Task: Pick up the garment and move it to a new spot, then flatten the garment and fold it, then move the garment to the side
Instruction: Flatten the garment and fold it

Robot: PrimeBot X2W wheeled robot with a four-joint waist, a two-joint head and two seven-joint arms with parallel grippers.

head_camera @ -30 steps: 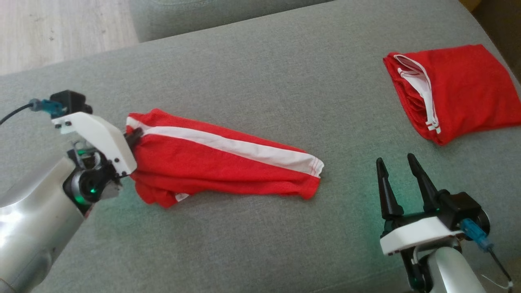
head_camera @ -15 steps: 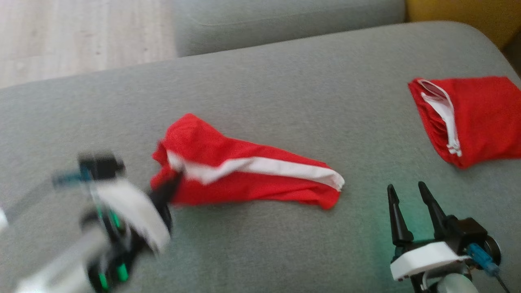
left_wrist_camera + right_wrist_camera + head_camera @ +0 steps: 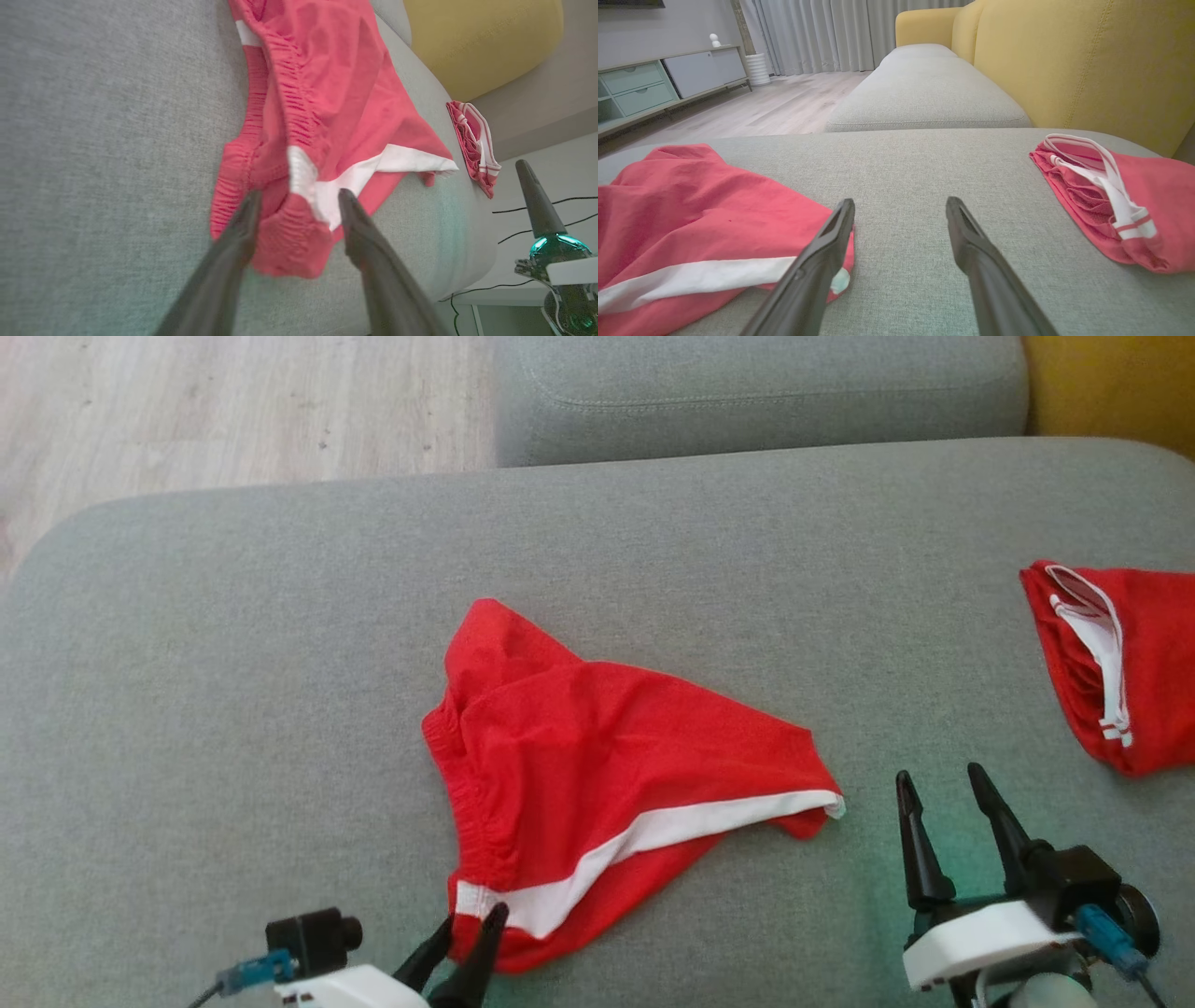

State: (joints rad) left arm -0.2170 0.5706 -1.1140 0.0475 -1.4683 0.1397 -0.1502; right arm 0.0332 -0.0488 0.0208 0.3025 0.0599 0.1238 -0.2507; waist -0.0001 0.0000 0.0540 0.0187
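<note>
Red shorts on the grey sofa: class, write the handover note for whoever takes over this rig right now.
Left gripper: jaws parted around the waistband corner of the red shorts, apparently not clamping.
Right gripper: open, empty, near the shorts' white-striped hem.
The shorts lie rumpled in the middle of the sofa cushion; a folded red garment sits at the right.
Done: shorts set down.
Left: flatten, fold, move aside.

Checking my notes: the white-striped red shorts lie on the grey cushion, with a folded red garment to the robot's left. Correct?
Not the side: the head view shows the folded red garment to the robot's right. The white-striped red shorts do lie on the grey cushion.
</note>
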